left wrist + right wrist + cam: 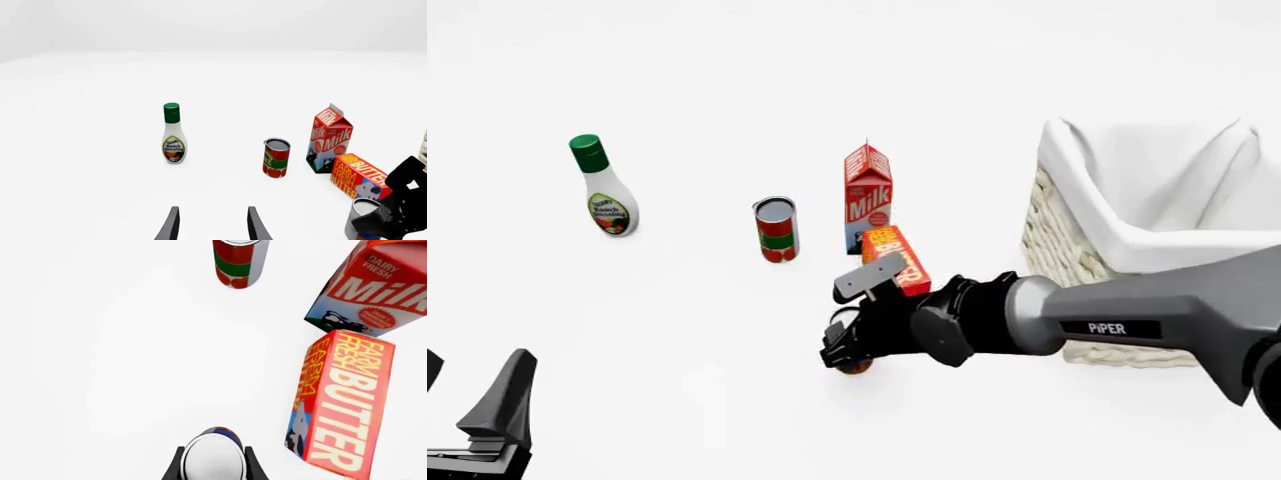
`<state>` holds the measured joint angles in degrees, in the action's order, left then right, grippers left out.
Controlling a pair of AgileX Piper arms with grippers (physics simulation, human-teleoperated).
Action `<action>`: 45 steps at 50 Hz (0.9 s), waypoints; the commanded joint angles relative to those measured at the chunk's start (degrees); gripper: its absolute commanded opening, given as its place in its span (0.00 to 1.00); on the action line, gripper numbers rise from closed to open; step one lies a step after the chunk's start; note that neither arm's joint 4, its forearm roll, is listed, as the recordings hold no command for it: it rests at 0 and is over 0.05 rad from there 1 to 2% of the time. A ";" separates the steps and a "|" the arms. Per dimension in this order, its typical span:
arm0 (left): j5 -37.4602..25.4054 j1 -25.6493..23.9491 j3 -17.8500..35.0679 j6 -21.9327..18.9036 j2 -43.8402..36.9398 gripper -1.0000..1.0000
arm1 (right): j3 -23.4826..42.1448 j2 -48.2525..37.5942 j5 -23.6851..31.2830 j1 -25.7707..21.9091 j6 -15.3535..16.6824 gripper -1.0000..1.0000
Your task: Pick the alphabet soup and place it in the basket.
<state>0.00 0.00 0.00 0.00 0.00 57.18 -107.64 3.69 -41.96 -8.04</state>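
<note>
The alphabet soup (213,457) shows its silver top and a strip of blue label between my right gripper's (213,466) two fingers, which touch its sides. From the front, the right gripper (851,355) covers most of the can, and only its orange-brown bottom (857,368) shows at table level. The can (361,214) also shows in the left wrist view, held in the black right gripper. The basket (1054,250), cream wicker with white lining, stands to the right, behind the right arm. My left gripper (481,425) is open at the near left, holding nothing.
A butter box (896,258) lies just behind the soup, with a milk carton (869,195) behind that. A red-and-green can (777,230) stands left of the carton. A ranch dressing bottle (605,190) stands at the far left.
</note>
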 commanded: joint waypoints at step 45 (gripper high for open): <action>0.00 0.00 0.00 0.00 0.00 1.00 | 0.81 28.53 20.13 0.09 1.59 0.00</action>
<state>0.00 0.00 0.00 0.00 0.00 54.34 -87.85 16.40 -43.87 -7.14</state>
